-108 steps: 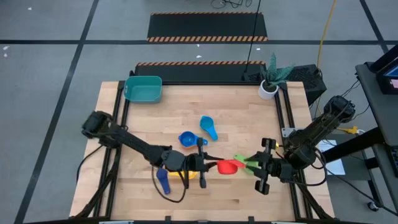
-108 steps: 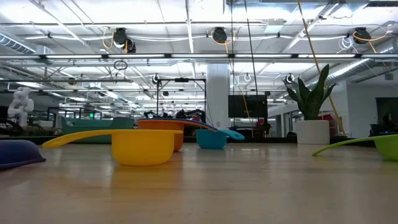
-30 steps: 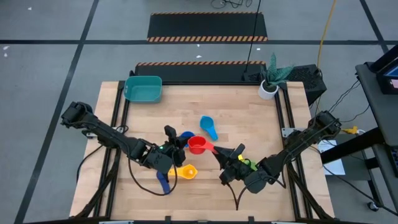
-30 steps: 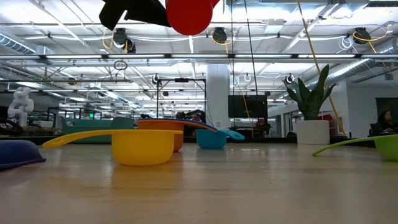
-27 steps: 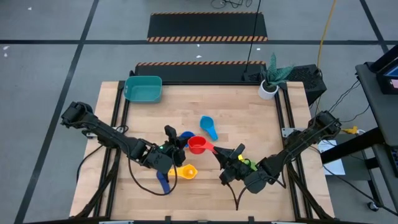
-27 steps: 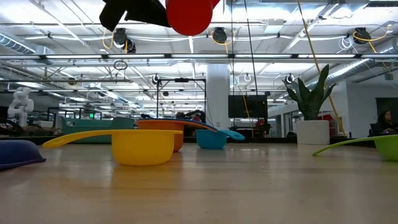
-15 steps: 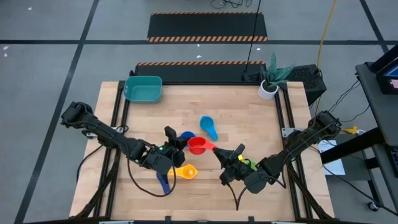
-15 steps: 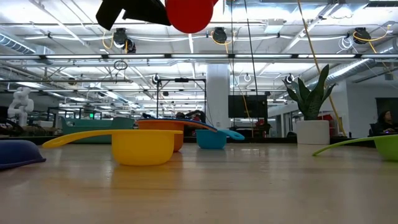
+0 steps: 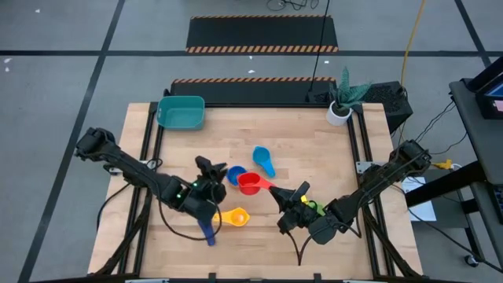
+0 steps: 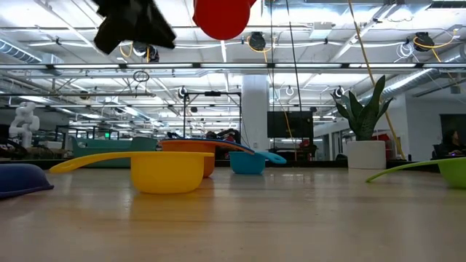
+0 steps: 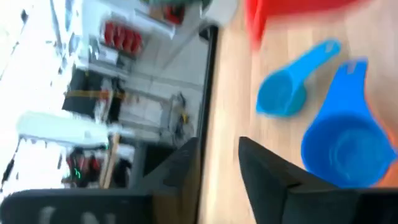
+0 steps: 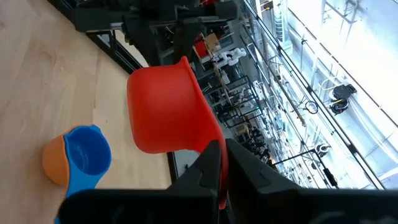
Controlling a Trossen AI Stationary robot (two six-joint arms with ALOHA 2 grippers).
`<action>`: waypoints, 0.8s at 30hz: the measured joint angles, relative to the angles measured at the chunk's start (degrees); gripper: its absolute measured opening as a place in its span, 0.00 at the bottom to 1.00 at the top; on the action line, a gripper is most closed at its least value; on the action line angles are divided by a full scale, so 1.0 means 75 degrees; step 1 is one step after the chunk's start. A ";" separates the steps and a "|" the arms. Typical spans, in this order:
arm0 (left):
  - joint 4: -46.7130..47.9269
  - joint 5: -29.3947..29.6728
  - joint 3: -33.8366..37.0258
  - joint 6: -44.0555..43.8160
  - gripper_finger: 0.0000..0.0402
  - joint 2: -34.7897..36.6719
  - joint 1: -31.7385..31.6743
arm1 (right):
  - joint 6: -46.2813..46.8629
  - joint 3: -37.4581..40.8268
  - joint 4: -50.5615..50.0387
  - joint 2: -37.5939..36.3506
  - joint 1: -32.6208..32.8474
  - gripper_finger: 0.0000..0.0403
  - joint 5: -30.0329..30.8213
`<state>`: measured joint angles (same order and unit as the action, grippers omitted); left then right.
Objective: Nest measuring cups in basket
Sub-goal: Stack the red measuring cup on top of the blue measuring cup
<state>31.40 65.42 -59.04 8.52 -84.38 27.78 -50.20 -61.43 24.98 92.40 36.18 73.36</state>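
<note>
One red cup point(image 9: 249, 183) held aloft by handle in right gripper point(image 9: 271, 189); left gripper point(image 9: 206, 168) beside it, jaws apart, empty.

The left gripper point(image 11: 219, 163) shows its two dark fingers point(image 11: 186, 165) standing apart with a gap between them and nothing held in that gap. Past them lies the wooden table point(image 11: 379, 74). On it, nested in an orange cup, rests a blue measuring cup point(image 11: 345, 144), its bowl open to the camera and its handle pointing away. Just beside it, apart from it, lies a light blue measuring cup point(image 11: 287, 91), smaller, its handle stretched out along the wood. A red measuring cup point(image 11: 292, 11) shows blurred at the frame's edge, only partly seen. The table's dark edge rail point(image 11: 208, 93) runs alongside, with the blurred room beyond it.
</note>
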 joint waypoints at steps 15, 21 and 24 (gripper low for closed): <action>0.3282 -0.0941 0.0003 -0.4426 0.46 0.1157 -0.0180 | 0.1062 0.0535 -0.0413 0.0009 -0.0916 0.00 -0.1641; 0.3280 -0.1283 0.0003 -0.4601 0.46 0.1274 -0.0052 | 0.0439 0.1424 0.0851 0.0009 -0.1512 0.00 -0.2428; 0.3276 -0.1295 0.0003 -0.4550 0.46 0.1274 0.0004 | 0.0230 0.1806 0.1964 0.0009 -0.1866 0.00 -0.3426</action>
<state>55.96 55.71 -59.02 -25.61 -74.83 27.81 -48.47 -47.88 39.71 92.47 22.19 47.67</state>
